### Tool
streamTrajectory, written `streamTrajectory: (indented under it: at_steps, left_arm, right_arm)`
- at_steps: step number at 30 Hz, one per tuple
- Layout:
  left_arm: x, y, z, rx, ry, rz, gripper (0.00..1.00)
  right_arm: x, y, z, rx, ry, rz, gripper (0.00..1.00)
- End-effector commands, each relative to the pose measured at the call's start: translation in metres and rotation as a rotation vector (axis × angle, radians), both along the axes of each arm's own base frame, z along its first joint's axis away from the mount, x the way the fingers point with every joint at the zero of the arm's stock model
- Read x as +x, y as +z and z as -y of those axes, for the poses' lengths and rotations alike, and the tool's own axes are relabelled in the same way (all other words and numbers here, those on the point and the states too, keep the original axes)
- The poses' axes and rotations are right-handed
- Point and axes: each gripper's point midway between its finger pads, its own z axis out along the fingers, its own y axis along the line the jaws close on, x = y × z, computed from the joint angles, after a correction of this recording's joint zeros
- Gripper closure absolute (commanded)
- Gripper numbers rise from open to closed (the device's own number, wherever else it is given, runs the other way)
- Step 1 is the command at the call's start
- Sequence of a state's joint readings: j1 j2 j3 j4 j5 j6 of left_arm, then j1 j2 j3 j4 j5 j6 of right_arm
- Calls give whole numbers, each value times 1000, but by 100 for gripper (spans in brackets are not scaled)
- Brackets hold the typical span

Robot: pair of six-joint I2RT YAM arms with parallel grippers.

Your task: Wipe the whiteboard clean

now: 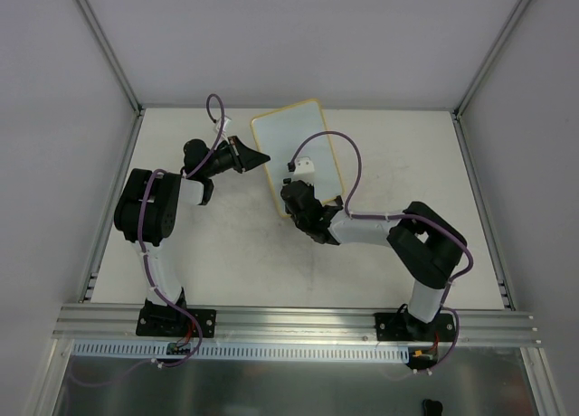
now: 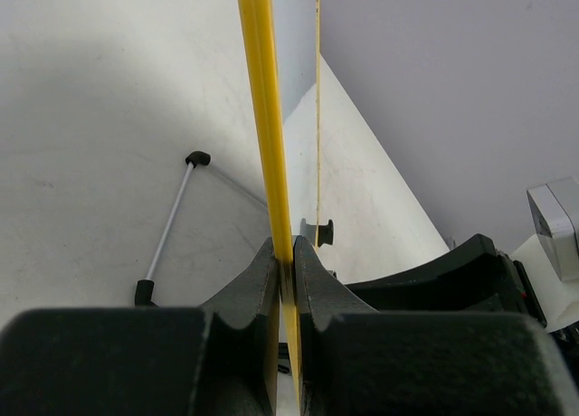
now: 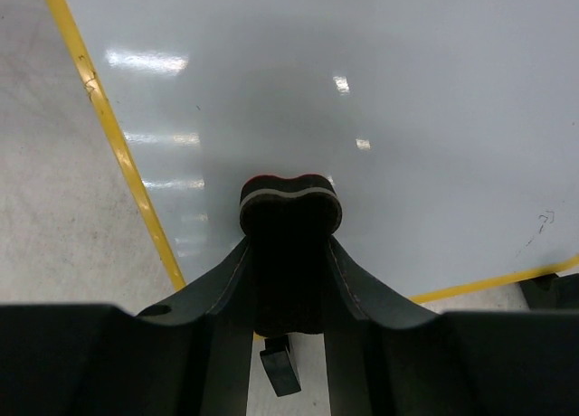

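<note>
On my left, the left gripper is clamped tight on the thin yellow frame of the small white rectangular whiteboard, which sits at the far middle of the white table. Rightward, my right gripper pinches a small black eraser block over the board's near end.

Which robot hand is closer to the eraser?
The right. The right gripper is shut on the eraser, holding it at the whiteboard. The left gripper is away at the whiteboard's left edge, clamped on its yellow frame.
</note>
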State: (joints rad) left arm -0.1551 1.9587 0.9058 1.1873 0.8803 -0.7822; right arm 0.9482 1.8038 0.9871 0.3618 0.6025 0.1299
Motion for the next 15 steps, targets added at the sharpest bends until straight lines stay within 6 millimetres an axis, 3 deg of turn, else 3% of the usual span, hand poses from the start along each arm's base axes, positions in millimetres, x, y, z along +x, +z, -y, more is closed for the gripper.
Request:
streamTrajectory:
  at_steps: [1,8,15]
  left_arm:
    - [-17,6,12,43,-92,112,100]
    - [-17,6,13,41,-93,111,100]
    - [-17,6,12,42,-92,112,100]
  right_arm:
    - [-14,4,-53,125,169,-29,100]
    - [-6,3,-25,121,111,-31,100]
    - [13,-15,40,175,-23,-104,100]
